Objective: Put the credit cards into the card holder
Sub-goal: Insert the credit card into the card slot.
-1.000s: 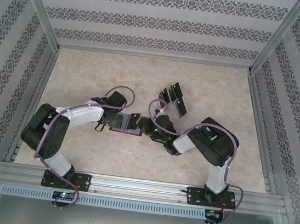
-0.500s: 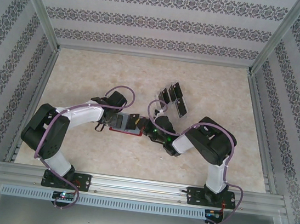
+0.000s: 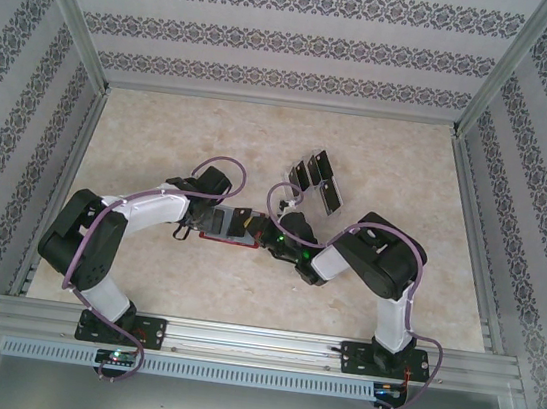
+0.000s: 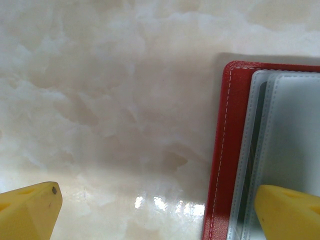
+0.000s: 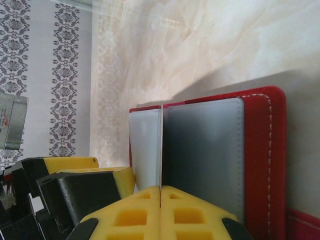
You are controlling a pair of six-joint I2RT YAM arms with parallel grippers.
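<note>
Two claws: the left claw is spread wide, one yellow finger over the grey inner pockets and the other over the bare marbled beige worktop. The right claw is pressed together on a thin sheet seen edge-on, probably a credit card.
Card holder: the small red leather-like folding wallet lies open and flat on the worktop, between the two claws.
Other cards: small thin black rectangular cards stand in a clear plastic tiered rack, just far and right of the wallet.
Card handling: it is likely light, stiff and slick, so it could pivot in a pinch. Hold it by one short end and leave the rest free to enter a pocket.
Wallet handling: it looks soft and light, so it would probably slide or fold under a push. Pin it down on a pocket face, clear of the slot mouth.
Pocket fit: the fit looks snug, so the card wants a shallow, square entry.
</note>
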